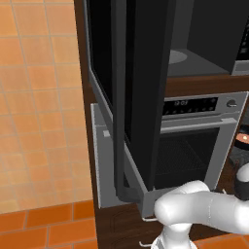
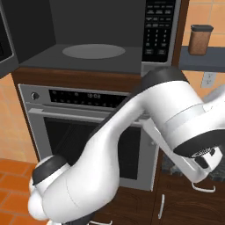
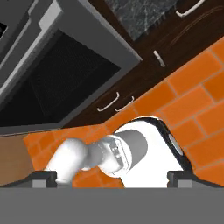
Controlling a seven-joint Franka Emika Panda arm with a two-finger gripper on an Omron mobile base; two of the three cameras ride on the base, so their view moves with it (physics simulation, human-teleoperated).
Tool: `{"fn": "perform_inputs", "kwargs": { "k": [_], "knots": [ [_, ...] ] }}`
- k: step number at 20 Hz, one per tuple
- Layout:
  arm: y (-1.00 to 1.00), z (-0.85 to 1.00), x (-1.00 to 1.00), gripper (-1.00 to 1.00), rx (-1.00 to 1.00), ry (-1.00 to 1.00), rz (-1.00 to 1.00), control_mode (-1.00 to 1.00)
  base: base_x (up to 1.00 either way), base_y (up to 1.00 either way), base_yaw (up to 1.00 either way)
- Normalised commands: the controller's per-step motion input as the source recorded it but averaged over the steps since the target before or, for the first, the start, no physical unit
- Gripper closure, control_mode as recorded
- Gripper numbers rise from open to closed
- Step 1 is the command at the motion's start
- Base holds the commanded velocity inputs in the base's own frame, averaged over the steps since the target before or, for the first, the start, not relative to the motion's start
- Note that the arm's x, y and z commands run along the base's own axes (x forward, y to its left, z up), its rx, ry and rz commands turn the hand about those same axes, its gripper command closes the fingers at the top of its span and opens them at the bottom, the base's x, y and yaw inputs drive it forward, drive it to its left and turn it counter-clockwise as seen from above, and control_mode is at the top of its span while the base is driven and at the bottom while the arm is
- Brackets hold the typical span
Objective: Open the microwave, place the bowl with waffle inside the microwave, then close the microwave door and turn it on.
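Fingers [image 3: 43, 176] spread wide, grasping nothing, above orange tile floor [image 3: 192, 105]; microwave door [image 1: 131, 87] swung open, oven [image 2: 88, 127] below, dark wood cabinets [image 3: 175, 39].

No text is fully legible. The oven display [image 1: 189, 105] shows pale digits and symbols, too small to read; a central group resembles a clock reading. The same strip [image 2: 88, 97] appears below the microwave [image 2: 94, 52] in the right base view, equally unreadable. The microwave keypad [image 2: 160, 28], right of the cavity, carries rows of small pale key markings that cannot be made out. The jar [image 2: 200, 39], right of the keypad, bears no readable label.
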Motion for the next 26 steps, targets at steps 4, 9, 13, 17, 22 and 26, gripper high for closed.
{"fn": "perform_inputs", "kwargs": {
  "k": [4,9,13,17,22,26],
  "knots": [
    [-0.2,-1.0,0.79,-1.0,0.04,0.0,-0.25,-1.0,0.0,0.0,0.0],
    [-0.49,-0.94,0.68,-1.0,0.0,0.0,-0.32,-1.0,0.0,0.0,0.0],
    [-0.57,-0.57,0.89,-1.0,0.03,0.0,-0.37,-1.0,0.0,0.0,0.0],
    [-0.84,-0.15,0.73,-1.0,0.16,0.08,-0.35,-1.0,0.0,0.0,0.0],
    [-0.8,0.0,0.57,-1.0,0.25,0.09,-0.09,-1.0,0.0,0.0,0.0],
    [-0.58,-0.22,0.38,-1.0,0.21,0.01,-0.02,-1.0,0.0,0.0,0.0]
  ]
}}
